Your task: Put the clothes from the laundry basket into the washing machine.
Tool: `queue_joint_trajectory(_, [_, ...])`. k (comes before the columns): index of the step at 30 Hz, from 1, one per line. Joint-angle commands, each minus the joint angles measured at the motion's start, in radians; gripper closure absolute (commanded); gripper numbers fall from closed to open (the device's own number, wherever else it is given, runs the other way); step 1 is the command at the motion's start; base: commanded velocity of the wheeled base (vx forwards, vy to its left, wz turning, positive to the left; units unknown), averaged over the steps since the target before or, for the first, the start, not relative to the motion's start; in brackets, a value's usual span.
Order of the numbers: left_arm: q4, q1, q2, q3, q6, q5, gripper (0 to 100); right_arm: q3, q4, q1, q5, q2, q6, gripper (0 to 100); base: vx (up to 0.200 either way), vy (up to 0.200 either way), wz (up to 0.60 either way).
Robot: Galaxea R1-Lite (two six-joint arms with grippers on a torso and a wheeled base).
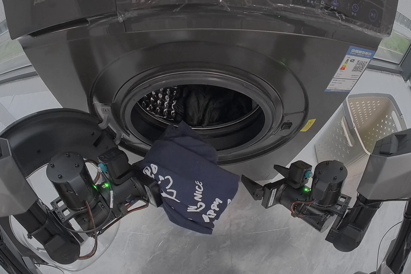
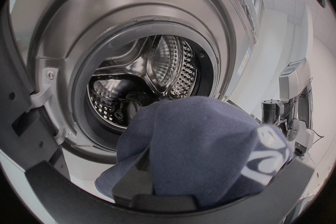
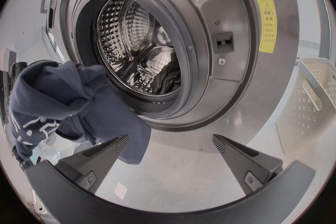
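Navy blue T-shirt (image 1: 188,185) with white lettering hangs before the grey washing machine's (image 1: 274,73) open porthole.
Left gripper (image 1: 156,192) clamps it; 1 black garment (image 1: 205,105) lies inside the machine; right gripper's (image 3: 168,138) 2 fingers stand apart, empty, near the white perforated laundry basket (image 1: 372,120).

Round door opening (image 1: 231,125) of dark grey front-loading washing machine (image 1: 64,61): upper and right portions free. Lower left portion: screened by hanging navy T-shirt with white print (image 1: 192,185). Drum (image 1: 160,103) rear: crumpled black garment (image 1: 209,105), room before it. Left of opening: open round door (image 1: 47,133). Right of machine: cream perforated plastic laundry basket (image 1: 372,120).
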Motion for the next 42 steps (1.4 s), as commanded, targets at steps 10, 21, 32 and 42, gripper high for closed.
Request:
queue_joint_trajectory(10, [-0.007,-0.037,0.002,0.039,-0.001,0.003,100,0.032,0.0,0.018,0.0,0.008,0.0,0,0.0,0.0,0.0])
queue_joint_trajectory(21, [-0.004,-0.037,0.01,0.002,-0.007,0.003,100,0.078,0.001,0.038,0.004,-0.027,-0.003,0,0.0,0.0,0.0])
queue_joint_trajectory(32, [0.007,-0.012,0.188,-0.262,-0.016,0.015,100,0.1,0.004,0.064,0.004,-0.084,-0.007,0,0.0,0.0,0.0])
queue_joint_trajectory(42, [0.093,0.011,0.321,-0.503,-0.07,0.047,100,0.098,0.004,0.074,0.004,-0.094,-0.004,0,0.0,0.0,0.0])
